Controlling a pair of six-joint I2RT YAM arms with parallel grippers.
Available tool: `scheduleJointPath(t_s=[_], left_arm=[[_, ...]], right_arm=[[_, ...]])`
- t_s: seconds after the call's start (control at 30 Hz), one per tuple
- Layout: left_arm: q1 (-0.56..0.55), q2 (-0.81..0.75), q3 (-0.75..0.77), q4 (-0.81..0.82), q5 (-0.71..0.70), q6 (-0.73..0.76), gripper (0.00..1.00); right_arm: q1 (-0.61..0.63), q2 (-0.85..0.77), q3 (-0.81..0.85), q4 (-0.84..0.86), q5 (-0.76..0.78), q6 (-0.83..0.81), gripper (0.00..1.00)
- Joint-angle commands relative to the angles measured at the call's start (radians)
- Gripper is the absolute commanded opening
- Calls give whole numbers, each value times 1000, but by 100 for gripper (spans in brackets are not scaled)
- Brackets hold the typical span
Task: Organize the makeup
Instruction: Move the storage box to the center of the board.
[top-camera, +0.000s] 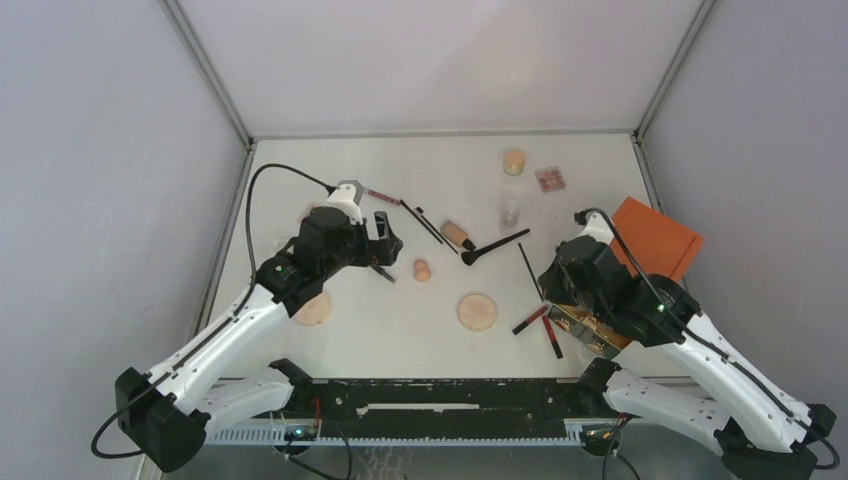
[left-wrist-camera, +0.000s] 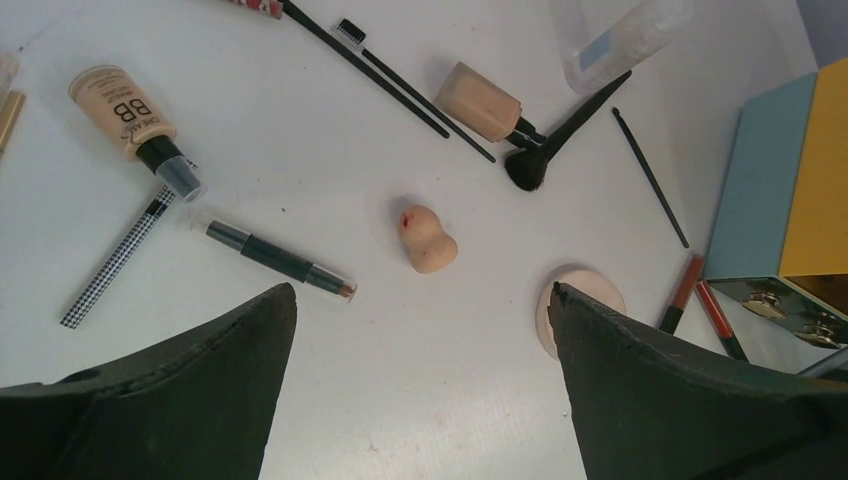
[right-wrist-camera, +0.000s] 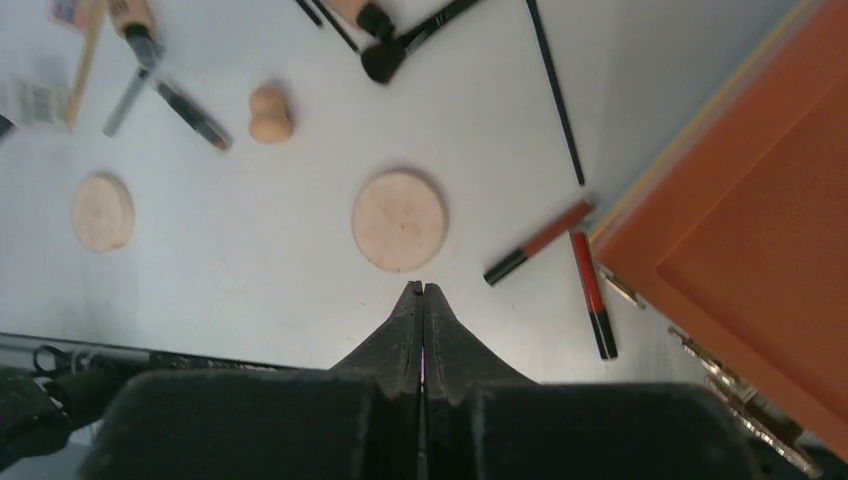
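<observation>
While your left gripper (left-wrist-camera: 422, 296) gapes wide near the beige sponge (left-wrist-camera: 430, 240), your right gripper (right-wrist-camera: 420, 292) is pinched together on nothing, near a round tan disc (right-wrist-camera: 398, 220). The makeup lies scattered over the table (top-camera: 440, 160). The orange-topped box (right-wrist-camera: 760, 200) runs off frame, and the left arm (top-camera: 230, 330) half-covers a second disc (top-camera: 314, 312).

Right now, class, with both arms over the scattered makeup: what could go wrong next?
1. The right gripper is shut and empty; lowered like that, it would likely shove the round disc, not grip it.
2. The red pencils lie right beside the orange box; fingers reaching there may strike it.
3. The open left gripper could nudge the rounded sponge away.
</observation>
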Motion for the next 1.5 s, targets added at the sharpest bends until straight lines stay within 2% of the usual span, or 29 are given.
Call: scheduleJointPath(t_s=[0.0, 0.13, 0.2, 0.27, 0.5, 0.67, 0.77, 0.87, 0.93, 1.0, 1.07, 1.2, 1.33, 1.47], left_arm=[[-17, 30, 78, 62, -3, 23, 100], [-34, 40, 69, 63, 11, 29, 100], [-41, 38, 58, 63, 12, 29, 100], [-43, 34, 49, 63, 9, 27, 100], [-44, 27, 33, 72, -14, 9, 100], [-44, 44, 44, 88, -19, -6, 100], [-44, 60, 60, 96, 1, -1, 100], [-44, 70, 79, 89, 7, 14, 100], [-44, 76, 89, 89, 7, 22, 100], [-43, 84, 95, 92, 22, 27, 100], [-44, 96, 107, 100, 59, 29, 100], [-64, 130, 147, 106, 88, 28, 100], [-94, 164, 159, 117, 30, -22, 100], [-127, 176, 138, 164, -1, -47, 99]], right_arm=[[62, 15, -24, -130, 65, 175, 0], [56, 41, -24, -228, 147, 271, 0], [21, 42, -24, -228, 168, 272, 14], [-46, 40, -23, -198, 162, 251, 21], [-273, 67, -22, -61, 146, 127, 23], [-544, 123, -11, 179, -113, -45, 25], [-635, 186, 20, 248, -219, -111, 26], [-642, 203, 86, 238, -266, -167, 26], [-640, 157, 92, 246, -304, -192, 27], [-640, 85, 93, 245, -325, -221, 39], [-641, 30, 96, 209, -255, -229, 49], [-703, -19, 99, 136, -72, -223, 61], [-799, 10, 99, 116, -143, -223, 67], [-817, 49, 69, 114, -231, -228, 68]])
